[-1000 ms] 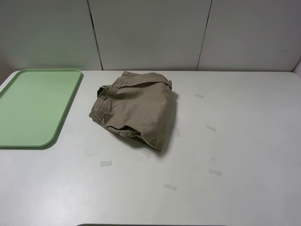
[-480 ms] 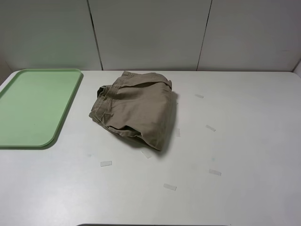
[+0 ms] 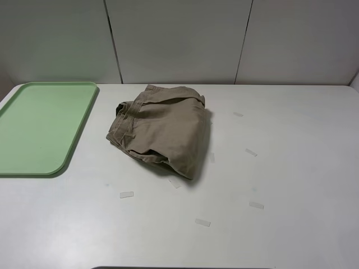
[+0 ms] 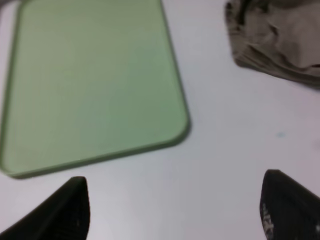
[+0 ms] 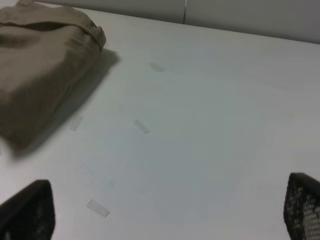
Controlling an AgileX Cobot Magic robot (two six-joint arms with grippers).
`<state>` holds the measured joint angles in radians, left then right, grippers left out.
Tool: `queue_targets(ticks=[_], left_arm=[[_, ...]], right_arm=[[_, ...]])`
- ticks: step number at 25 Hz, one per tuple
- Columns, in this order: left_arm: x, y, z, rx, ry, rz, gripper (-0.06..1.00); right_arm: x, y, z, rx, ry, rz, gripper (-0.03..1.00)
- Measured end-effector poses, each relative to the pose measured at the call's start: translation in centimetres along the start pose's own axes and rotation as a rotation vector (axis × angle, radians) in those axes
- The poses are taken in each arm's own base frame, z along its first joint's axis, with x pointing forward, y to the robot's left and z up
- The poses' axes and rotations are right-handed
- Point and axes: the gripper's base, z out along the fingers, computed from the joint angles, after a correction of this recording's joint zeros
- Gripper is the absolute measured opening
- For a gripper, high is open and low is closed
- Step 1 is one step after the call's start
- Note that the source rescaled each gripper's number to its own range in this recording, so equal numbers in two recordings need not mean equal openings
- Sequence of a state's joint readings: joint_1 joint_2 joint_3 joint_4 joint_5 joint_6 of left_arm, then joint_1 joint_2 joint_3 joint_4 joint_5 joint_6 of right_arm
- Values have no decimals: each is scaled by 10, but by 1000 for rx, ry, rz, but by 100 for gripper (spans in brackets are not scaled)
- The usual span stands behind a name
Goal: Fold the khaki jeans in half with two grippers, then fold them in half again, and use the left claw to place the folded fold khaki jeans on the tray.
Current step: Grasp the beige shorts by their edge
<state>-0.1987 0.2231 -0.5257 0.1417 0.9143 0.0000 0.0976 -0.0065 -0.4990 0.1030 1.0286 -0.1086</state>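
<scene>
The khaki jeans (image 3: 160,129) lie folded into a thick bundle on the white table, just right of the pale green tray (image 3: 42,126). No arm shows in the exterior high view. In the left wrist view my left gripper (image 4: 175,215) is open and empty above bare table, with the tray (image 4: 95,85) ahead and a corner of the jeans (image 4: 280,40) off to one side. In the right wrist view my right gripper (image 5: 165,215) is open and empty, with the jeans (image 5: 40,65) well ahead of it.
Several short strips of clear tape lie on the table around the jeans, such as one strip (image 3: 127,195) in front of them and one (image 3: 251,152) to their right. A pale panelled wall (image 3: 179,39) stands behind the table.
</scene>
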Motion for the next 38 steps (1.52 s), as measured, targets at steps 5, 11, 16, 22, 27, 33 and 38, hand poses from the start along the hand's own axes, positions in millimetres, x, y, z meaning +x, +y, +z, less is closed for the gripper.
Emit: queue_targets(ticks=[5, 11, 16, 22, 27, 33, 38], left_arm=[[-33, -15, 35, 147, 69, -41, 73], [-56, -40, 83, 391, 162, -110, 73], [-62, -57, 121, 555, 250, -178, 73], [-61, -59, 165, 533, 316, -288, 73], [-64, -49, 193, 474, 378, -313, 73], [-86, -38, 201, 422, 379, -280, 73], [-100, -16, 199, 382, 356, -329, 73]], right_arm=[[0, 0, 0, 0, 0, 0, 100], [0, 0, 0, 0, 0, 0, 100], [0, 0, 0, 0, 0, 0, 100], [0, 0, 0, 0, 0, 0, 100], [0, 0, 0, 0, 0, 0, 100], [0, 0, 0, 0, 0, 0, 100], [0, 0, 0, 0, 0, 0, 100]])
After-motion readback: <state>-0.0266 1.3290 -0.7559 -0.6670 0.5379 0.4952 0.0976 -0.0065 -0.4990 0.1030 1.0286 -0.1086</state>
